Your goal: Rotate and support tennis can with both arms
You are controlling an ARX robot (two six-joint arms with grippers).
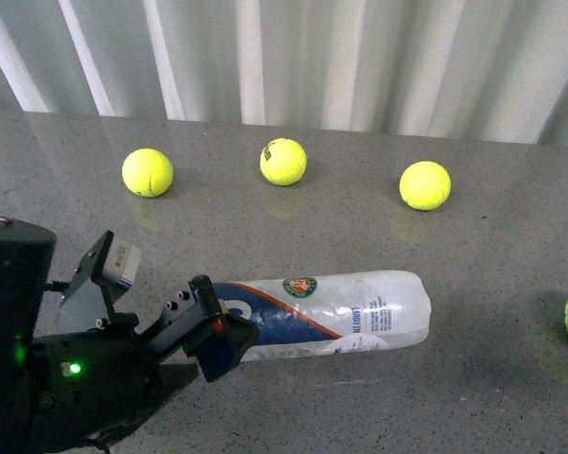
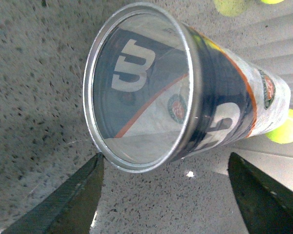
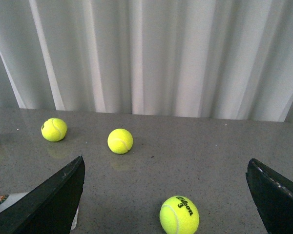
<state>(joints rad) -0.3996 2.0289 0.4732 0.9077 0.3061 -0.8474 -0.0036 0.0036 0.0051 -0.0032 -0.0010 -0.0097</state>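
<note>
The tennis can [image 1: 350, 312] lies on its side on the grey table [image 1: 492, 397], running roughly 9 to 3 o'clock across my front view. Its metal rim [image 2: 90, 97] is at the 9 o'clock end, right at my left claw [image 2: 166, 156]. That claw is spread wide, with the mouth of the can between the two fingers. One fingertip looks to be touching the rim or just beside it, and nothing is gripped.

My right claw [image 3: 166, 165] is also spread, with a tennis ball on the table between its fingers and another farther back. A corner of the can shows just beside one finger.

Looking down the mouth I see no balls inside, so I judge the can empty and very light. It is thin clear plastic that would dent under a hard squeeze, and it is round and slick enough to roll away. The rim is the stiff part, so I would take hold there and prop the closed end at 3 o'clock with the other arm.

The navy label [image 1: 270, 326] carries a white "W", an orange stripe and the round Roland Garros emblem [image 1: 301, 286]. The small blue print on the clear part is too fine to read.

Three tennis balls [image 1: 284, 161] sit in a row toward 12 o'clock, and a fourth is out at 3 o'clock. The nearest ball [image 3: 179, 214] in the right wrist view reads "Wilson 3".
</note>
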